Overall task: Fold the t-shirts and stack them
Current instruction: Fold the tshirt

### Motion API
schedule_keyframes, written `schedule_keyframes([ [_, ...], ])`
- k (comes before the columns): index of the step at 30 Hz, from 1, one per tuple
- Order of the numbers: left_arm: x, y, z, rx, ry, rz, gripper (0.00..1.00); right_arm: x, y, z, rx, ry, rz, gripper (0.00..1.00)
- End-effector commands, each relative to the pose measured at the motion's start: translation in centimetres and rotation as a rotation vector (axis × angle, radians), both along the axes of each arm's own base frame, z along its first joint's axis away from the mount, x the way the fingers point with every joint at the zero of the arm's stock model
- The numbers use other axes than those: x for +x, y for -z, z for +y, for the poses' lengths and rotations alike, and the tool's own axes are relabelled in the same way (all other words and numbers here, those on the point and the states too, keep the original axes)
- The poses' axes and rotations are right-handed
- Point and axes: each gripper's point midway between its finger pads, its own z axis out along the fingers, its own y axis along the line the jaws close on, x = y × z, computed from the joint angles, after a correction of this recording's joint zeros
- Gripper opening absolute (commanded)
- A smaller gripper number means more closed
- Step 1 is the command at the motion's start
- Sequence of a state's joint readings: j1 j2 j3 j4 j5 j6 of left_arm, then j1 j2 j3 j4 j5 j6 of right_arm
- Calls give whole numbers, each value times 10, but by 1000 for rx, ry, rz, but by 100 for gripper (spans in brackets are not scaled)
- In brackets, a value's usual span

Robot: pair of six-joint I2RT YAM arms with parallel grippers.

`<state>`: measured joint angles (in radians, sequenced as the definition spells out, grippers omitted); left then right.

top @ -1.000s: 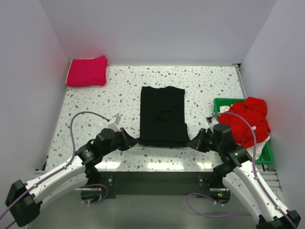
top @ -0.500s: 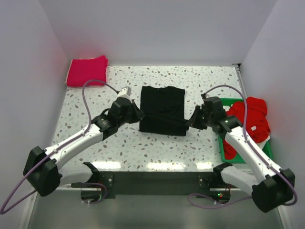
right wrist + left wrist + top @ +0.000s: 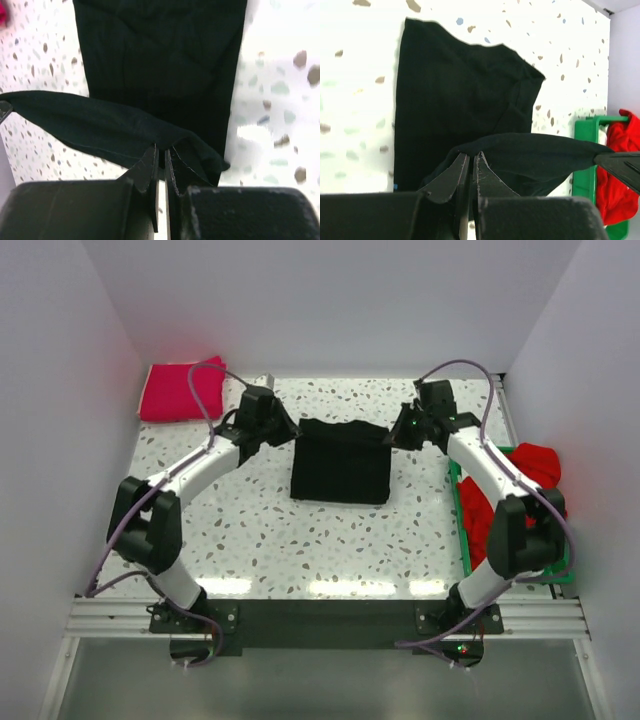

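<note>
Speckled worktop (image 3: 300, 540) beneath black t-shirt (image 3: 340, 465), spread flat, one edge held up taut above its far end. Right of the black t-shirt, green tray (image 3: 463, 530) heaped with red t-shirt (image 3: 540, 465). Far to its left, folded magenta t-shirt (image 3: 170, 392). Left jaws clamped on the raised edge's left corner, right jaws likewise on its right corner.

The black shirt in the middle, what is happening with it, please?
Both arms are folding the black shirt. The left gripper and the right gripper are each shut on one end of a raised edge, holding it above the shirt's far end. The rest lies flat on the table. A folded pink tee sits in the far left corner, and red tees are heaped in the green tray on the right.
</note>
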<state>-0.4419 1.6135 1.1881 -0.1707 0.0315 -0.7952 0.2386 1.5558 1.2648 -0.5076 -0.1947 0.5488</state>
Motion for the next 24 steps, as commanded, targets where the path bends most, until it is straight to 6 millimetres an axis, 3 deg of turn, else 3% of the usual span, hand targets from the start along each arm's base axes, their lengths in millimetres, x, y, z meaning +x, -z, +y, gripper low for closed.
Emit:
schedule_keyframes([
  [1,46,-24,-2,-56,34,-80,0,43,-7,5,38,-28,-49,0],
  [3,65,-11,-4,-60,35,-57,0,65,-6,7,63,-26,-59,0],
  [4,73,-9,0,-73,35,-55,0,77,15,5,74,-14,-16,0],
  [5,81,6,0,-71,34,-31,0,85,19,7,91,-18,-14,0],
  [6,92,1,0,-77,36,-50,0,97,14,9,102,-19,-31,0],
  [7,100,3,3,-85,38,-50,0,106,36,7,101,-8,11,0],
  [9,121,14,2,-101,51,-59,0,124,38,10,117,-12,-2,0],
  [10,128,15,4,-120,64,-67,1,129,55,11,118,-10,28,0],
  [11,136,26,4,-128,66,-60,3,136,58,11,124,-10,28,0],
  [12,148,18,3,-161,70,-113,3,146,52,10,133,-3,8,0],
  [13,154,26,5,-188,84,-107,4,151,63,9,135,3,23,0],
  [15,166,13,0,-236,108,-155,5,163,56,5,149,19,5,0],
  [16,171,20,1,-237,107,-148,6,166,62,5,150,23,12,0],
  [17,178,9,-2,-242,120,-178,8,171,59,3,154,30,4,0],
  [21,188,8,-14,-281,177,-206,33,181,63,-3,148,60,1,3],
  [22,190,10,-15,-284,182,-210,45,183,65,-4,148,68,2,6],
  [24,192,9,-12,-284,180,-228,54,186,67,-12,155,95,3,12],
])
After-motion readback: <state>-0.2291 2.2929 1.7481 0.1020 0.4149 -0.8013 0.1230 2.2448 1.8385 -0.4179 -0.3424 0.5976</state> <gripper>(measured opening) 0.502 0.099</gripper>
